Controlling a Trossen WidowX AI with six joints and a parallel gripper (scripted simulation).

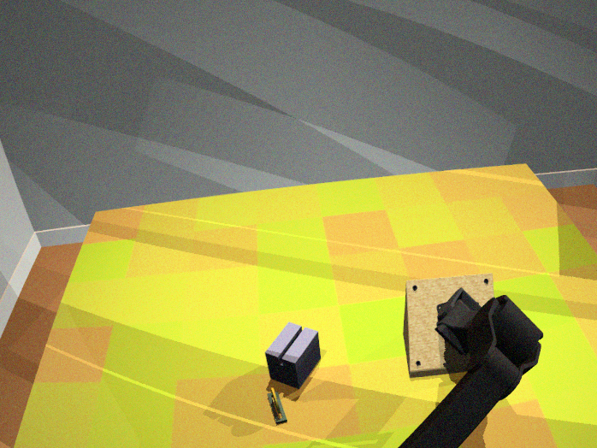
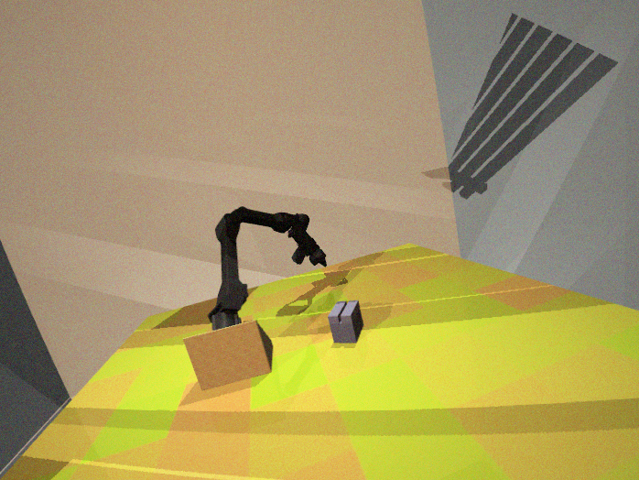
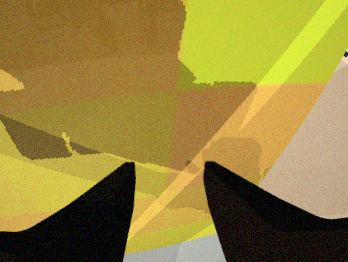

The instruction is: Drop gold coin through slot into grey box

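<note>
The gold coin (image 1: 274,397) stands on its edge in the dark-green holder (image 1: 283,418) near the bottom of the top view. The closed grey box (image 1: 301,356) (image 2: 345,327) stands just beyond them, with the narrow slot running across its lid. My gripper (image 2: 324,264) (image 3: 169,170) is partly open, with nothing between its fingers. It hangs in the air above the table and points down at a slant. The wrist view shows neither coin, holder nor box. The holder and coin cannot be made out in the exterior view.
My arm's base stands on a wooden block (image 1: 424,333) (image 2: 227,356), to the right of the box in the top view and to its left in the exterior view. My raised arm (image 1: 458,404) (image 2: 229,258) reaches out from it. Shadows fall across the patchwork table (image 1: 168,298) (image 2: 413,376).
</note>
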